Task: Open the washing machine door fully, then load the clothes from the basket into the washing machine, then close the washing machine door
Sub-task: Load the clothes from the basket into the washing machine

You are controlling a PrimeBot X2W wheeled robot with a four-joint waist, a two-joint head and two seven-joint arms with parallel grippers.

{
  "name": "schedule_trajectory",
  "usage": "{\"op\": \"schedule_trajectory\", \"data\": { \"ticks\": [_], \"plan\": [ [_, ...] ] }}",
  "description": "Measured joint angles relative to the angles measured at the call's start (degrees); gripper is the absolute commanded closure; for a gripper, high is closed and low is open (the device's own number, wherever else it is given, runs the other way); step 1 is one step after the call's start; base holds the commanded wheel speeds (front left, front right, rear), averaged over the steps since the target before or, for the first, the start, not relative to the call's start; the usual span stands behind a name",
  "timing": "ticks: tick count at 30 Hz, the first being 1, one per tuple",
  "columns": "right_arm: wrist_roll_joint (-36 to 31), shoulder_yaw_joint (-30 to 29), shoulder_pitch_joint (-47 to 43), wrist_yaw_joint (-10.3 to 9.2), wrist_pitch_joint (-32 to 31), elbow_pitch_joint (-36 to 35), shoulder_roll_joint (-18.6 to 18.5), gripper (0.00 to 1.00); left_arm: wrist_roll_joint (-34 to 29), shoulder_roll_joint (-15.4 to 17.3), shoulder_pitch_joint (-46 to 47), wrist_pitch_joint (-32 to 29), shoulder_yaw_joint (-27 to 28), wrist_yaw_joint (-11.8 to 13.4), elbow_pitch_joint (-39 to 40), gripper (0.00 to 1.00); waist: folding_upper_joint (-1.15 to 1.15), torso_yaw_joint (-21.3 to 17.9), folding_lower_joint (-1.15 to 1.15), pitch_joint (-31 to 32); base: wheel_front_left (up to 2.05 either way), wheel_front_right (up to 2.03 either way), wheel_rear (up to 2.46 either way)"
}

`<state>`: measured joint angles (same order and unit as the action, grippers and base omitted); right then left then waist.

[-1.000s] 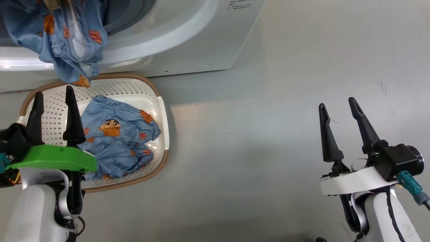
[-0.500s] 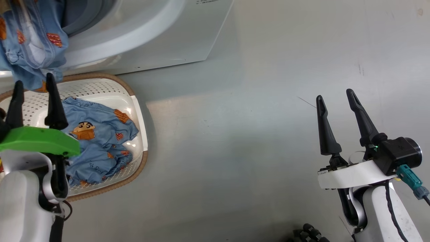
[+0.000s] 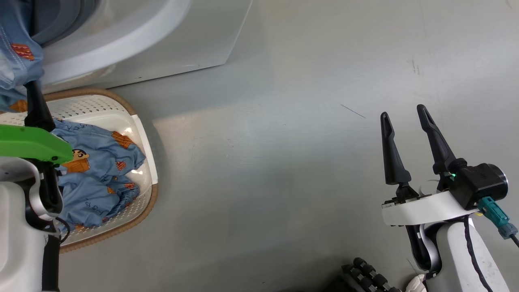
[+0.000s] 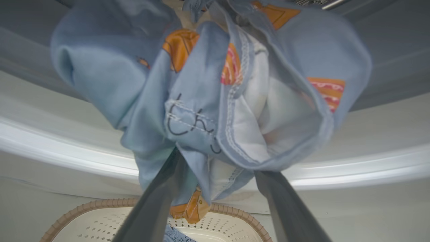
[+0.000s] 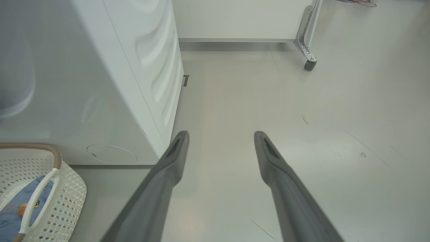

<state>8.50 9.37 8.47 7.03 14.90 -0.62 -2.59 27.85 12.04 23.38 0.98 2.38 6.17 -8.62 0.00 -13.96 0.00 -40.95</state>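
The washing machine (image 3: 170,44) stands at the top left, white. Light blue clothes (image 3: 18,61) hang out over the lip of its opening. In the left wrist view that hanging cloth (image 4: 215,94) drapes over the tips of my left gripper (image 4: 216,164), whose jaws stand wide open just under it. More clothes (image 3: 97,162) lie in the cream basket (image 3: 140,129) below. One left finger (image 3: 36,107) rises above the basket. My right gripper (image 3: 402,111) is open over bare floor, far to the right. The washing machine door is out of view.
The right wrist view looks past the open right gripper (image 5: 220,134) at the washer's side panel (image 5: 134,67), the basket (image 5: 60,188) at lower left, and a wheeled metal leg (image 5: 309,64) further back. A dark ribbed part (image 3: 365,275) lies at the bottom edge.
The head camera has swung right, so washer and basket slid left in view. My left gripper has moved down from over the basket to the hanging cloth. The right gripper barely moved.
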Motion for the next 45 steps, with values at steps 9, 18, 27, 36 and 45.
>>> {"op": "schedule_trajectory", "data": {
  "ticks": [9, 18, 27, 36, 45],
  "plan": [
    [0.0, -0.4, 0.3, 0.00, 0.0, 0.0, 0.0, 0.00, 0.0, 0.4, 2.5, 0.8, -0.1, 0.0, -1.8, 0.26, 0.00, -0.5, 0.00, -0.3, 0.00, 0.00, 0.00],
    [0.0, -1.4, 0.4, 0.00, 0.0, 0.0, 0.1, 0.00, -0.1, 0.2, 3.7, 1.6, -0.9, -0.4, -3.6, 1.00, 0.00, 0.0, 0.00, 0.0, 0.00, 0.00, 0.00],
    [0.0, -0.7, 0.4, 0.00, 0.0, 0.2, 0.2, 0.00, -0.2, -0.1, 2.9, 1.6, -1.3, -0.6, -2.5, 1.00, 0.00, 1.4, 0.00, 0.8, 0.00, 0.00, 0.00],
    [1.9, 1.1, 0.4, 0.00, 0.0, 0.5, 0.1, 0.00, -2.5, 2.3, 4.5, 1.9, -1.9, -0.5, 6.1, 1.00, 0.00, 1.4, 0.00, 1.7, 0.00, 0.00, 0.00],
    [4.4, 3.1, 0.4, 0.00, 0.0, 0.6, 0.2, 0.00, -4.1, 5.2, 13.1, 0.3, 0.2, -0.3, 3.3, 1.00, 0.00, -1.0, 0.00, 1.7, 0.00, 0.00, 0.00]
  ]
}}
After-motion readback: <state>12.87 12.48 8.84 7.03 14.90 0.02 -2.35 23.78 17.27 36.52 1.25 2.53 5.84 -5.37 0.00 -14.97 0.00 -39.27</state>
